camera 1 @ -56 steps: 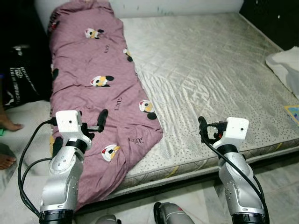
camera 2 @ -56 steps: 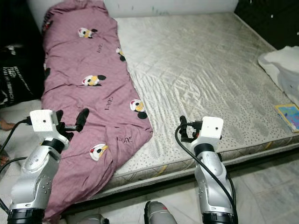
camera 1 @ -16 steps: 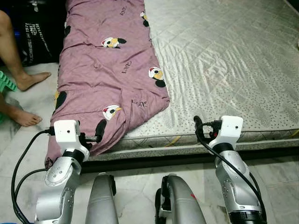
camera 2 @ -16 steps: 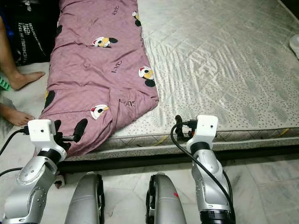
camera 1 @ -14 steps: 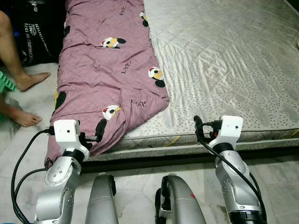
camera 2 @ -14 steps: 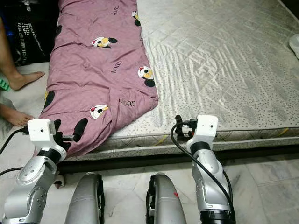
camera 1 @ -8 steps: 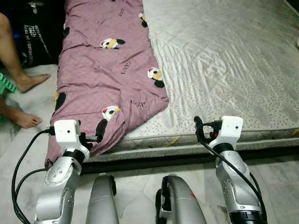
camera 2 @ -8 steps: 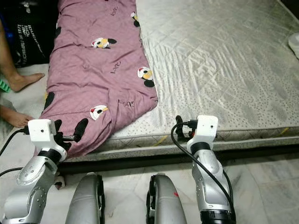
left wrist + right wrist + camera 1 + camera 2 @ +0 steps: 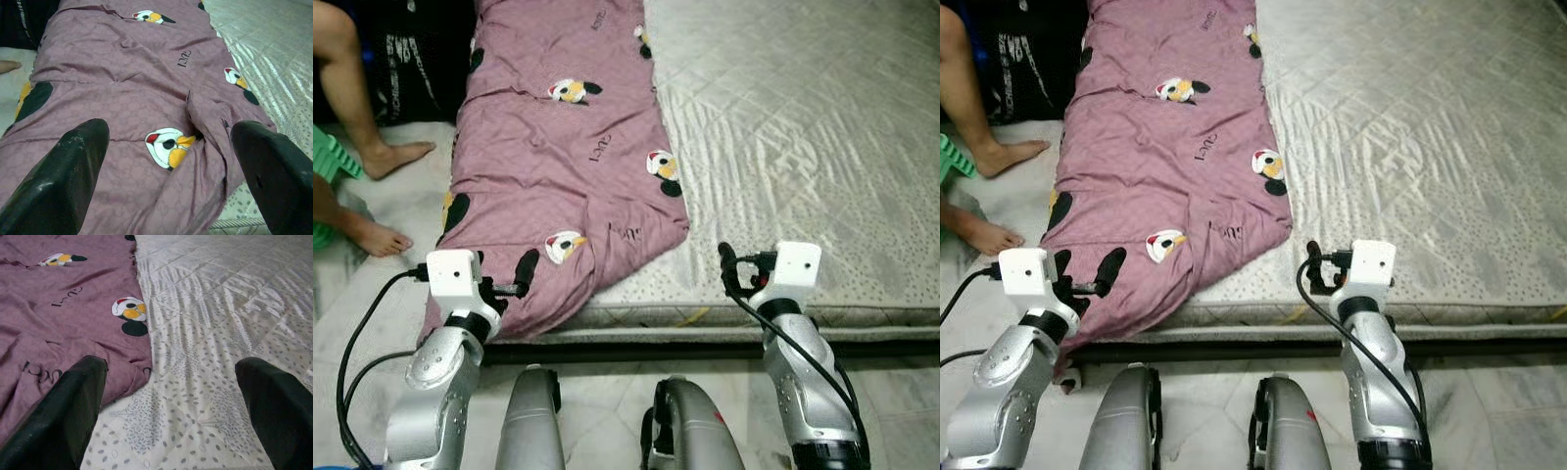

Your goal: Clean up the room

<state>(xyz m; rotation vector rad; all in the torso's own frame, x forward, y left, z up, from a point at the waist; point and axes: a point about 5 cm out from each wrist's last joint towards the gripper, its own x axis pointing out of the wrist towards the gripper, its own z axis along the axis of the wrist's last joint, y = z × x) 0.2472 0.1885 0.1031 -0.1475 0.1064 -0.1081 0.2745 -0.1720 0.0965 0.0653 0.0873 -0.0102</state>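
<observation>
The left gripper hangs spread wide over the near, hanging end of the purple blanket; the right gripper, also spread, faces its right edge on the mattress. Better pinch a corner than flat cloth. A person's feet crowd the left; the right is roomier.
</observation>
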